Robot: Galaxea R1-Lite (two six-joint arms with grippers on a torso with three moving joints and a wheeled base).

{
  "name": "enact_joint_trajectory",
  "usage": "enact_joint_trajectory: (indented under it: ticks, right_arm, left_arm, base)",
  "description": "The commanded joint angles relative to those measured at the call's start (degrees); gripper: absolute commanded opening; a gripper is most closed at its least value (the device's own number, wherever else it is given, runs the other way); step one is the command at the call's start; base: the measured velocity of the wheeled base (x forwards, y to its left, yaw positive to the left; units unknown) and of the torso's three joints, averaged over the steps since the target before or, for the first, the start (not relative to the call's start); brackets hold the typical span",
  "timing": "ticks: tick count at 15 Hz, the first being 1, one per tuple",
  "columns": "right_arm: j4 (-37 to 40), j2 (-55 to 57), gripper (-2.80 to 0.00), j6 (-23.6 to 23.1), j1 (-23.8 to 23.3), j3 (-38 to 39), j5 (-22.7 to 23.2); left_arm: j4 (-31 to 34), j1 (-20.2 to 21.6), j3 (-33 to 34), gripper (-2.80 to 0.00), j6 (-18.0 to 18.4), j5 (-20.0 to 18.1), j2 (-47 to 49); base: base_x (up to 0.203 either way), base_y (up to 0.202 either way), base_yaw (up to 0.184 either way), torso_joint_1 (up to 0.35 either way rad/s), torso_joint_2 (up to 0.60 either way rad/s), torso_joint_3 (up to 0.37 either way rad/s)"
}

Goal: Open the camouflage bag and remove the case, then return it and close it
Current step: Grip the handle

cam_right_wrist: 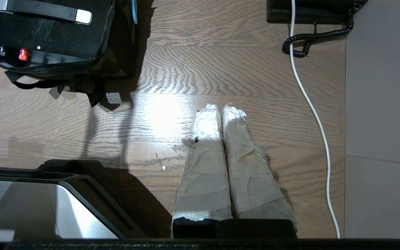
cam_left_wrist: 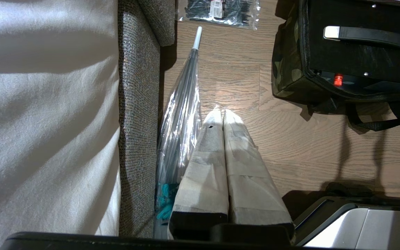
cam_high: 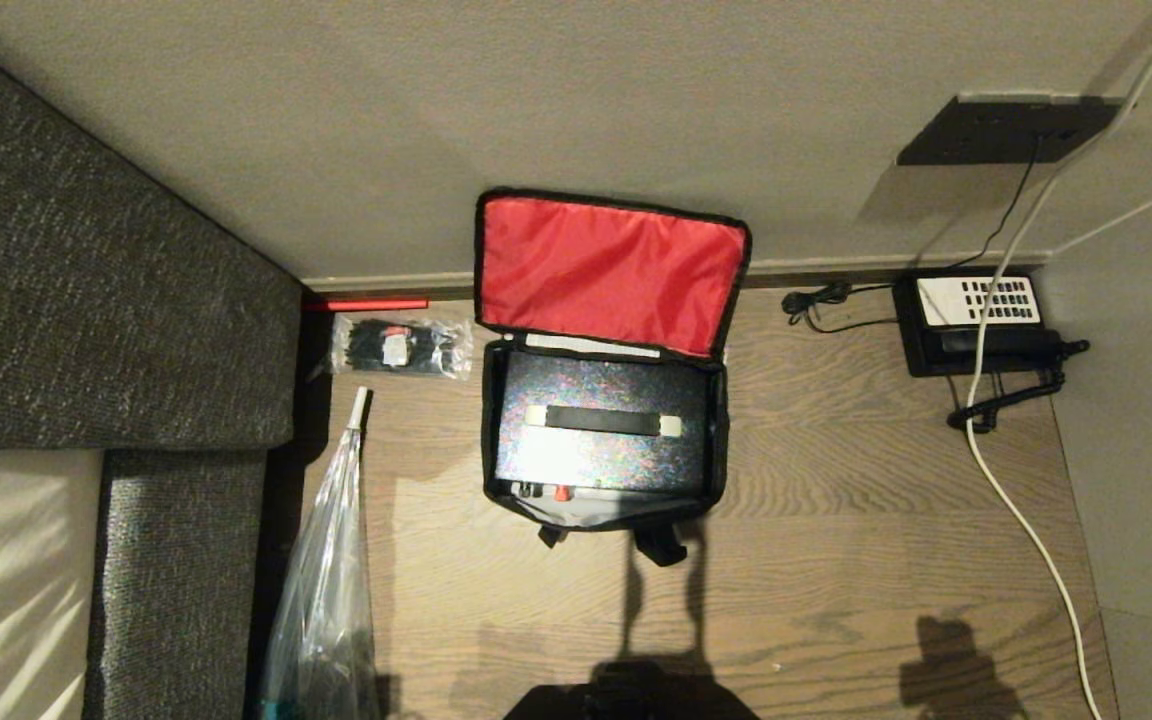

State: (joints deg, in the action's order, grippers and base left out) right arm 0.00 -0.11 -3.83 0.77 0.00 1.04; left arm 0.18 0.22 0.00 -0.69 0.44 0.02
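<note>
Bag open on the floor, case inside, both my arms parked and empty.

The camouflage bag [cam_high: 604, 430] sits on the wood floor ahead of me, its red-lined flap thrown back against the far wall, and the case [cam_high: 600, 432] lies flat in it, handle up. My left gripper [cam_left_wrist: 222, 114] hangs over bare floor near the umbrella [cam_left_wrist: 181, 104], fingers pressed together, holding nothing. My right gripper [cam_right_wrist: 221, 111] is likewise closed and empty, to the right of the bag, well short of the telephone [cam_high: 976, 322]. I judge either the lifting-out or the closing comes next; whichever it is, I must first reach forward and part my fingers, for the handle or for the flap's edge.
</note>
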Motion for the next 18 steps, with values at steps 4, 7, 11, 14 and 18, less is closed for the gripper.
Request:
enact_joint_trajectory:
  ticks: [4, 7, 11, 14, 18]
  right_arm:
    - [0.0, -0.1, -2.8, 0.0, 0.0, 0.0, 0.0]
    - [0.0, -0.1, -2.8, 0.0, 0.0, 0.0, 0.0]
    - [0.0, -0.1, -2.8, 0.0, 0.0, 0.0, 0.0]
    - [0.0, -0.1, -2.8, 0.0, 0.0, 0.0, 0.0]
    - [0.0, -0.1, -2.8, 0.0, 0.0, 0.0, 0.0]
  left_arm:
    - [0.0, 0.0, 0.2, -2.8, 0.0, 0.0, -0.1]
    - [0.0, 0.0, 0.2, -2.8, 0.0, 0.0, -0.1]
    - [0.0, 0.0, 0.2, -2.8, 0.0, 0.0, -0.1]
    - [0.0, 0.0, 0.2, -2.8, 0.0, 0.0, -0.1]
    - [0.0, 0.0, 0.2, -2.8, 0.0, 0.0, -0.1]
  base:
    - [0.0, 0.0, 0.0, 0.0, 0.0, 0.0]
    - [0.0, 0.0, 0.0, 0.0, 0.0, 0.0]
    - [0.0, 0.0, 0.0, 0.0, 0.0, 0.0]
    - [0.0, 0.0, 0.0, 0.0, 0.0, 0.0]
    - [0.0, 0.0, 0.0, 0.0, 0.0, 0.0]
